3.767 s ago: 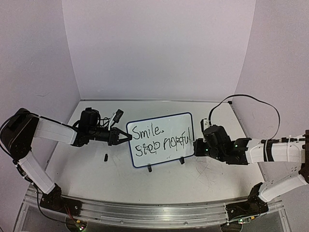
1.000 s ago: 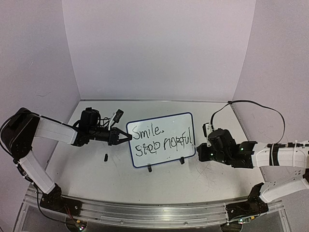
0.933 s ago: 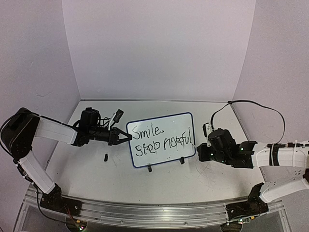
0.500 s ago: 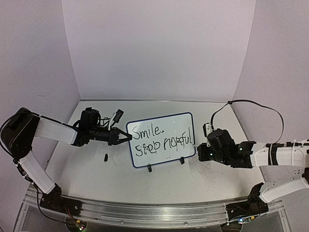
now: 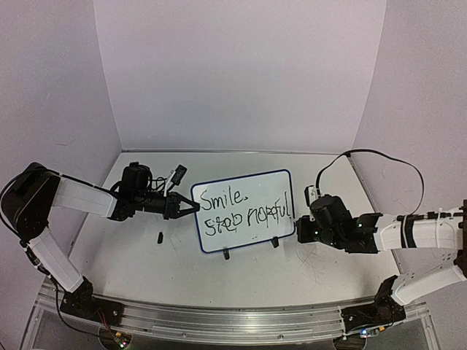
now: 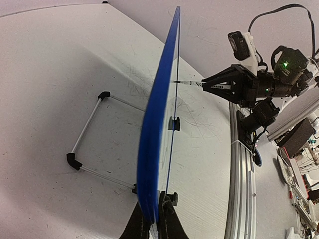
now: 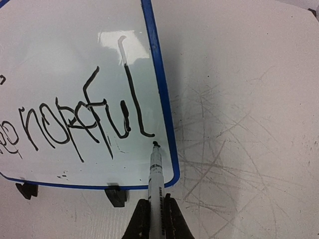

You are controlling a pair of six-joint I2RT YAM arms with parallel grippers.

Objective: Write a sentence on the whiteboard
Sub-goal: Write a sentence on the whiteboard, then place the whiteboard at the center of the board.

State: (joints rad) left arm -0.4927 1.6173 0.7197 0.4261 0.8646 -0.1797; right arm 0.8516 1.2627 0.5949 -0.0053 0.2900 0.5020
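Note:
The whiteboard (image 5: 277, 195) stands tilted on two black clip feet (image 7: 115, 195) in the middle of the table. The sentence (image 5: 244, 208) is on it in black, two lines reading roughly "Smile." and "Stop hopeful". My left gripper (image 5: 191, 208) is shut on the board's left blue rim, seen edge-on in the left wrist view (image 6: 159, 139). My right gripper (image 7: 155, 219) is shut on a black-tipped marker (image 7: 155, 174). The marker's tip rests on the board just below the last "l", near the lower right corner.
A small black piece (image 5: 160, 237) lies on the table left of the board. Grey scribble scratches (image 7: 239, 149) mark the tabletop right of the board. A wire stand frame (image 6: 87, 129) props the board from behind. Purple walls close in the back and sides.
My right arm has edged slightly left toward the board's right edge. The left arm, the board and the lettering have not moved.

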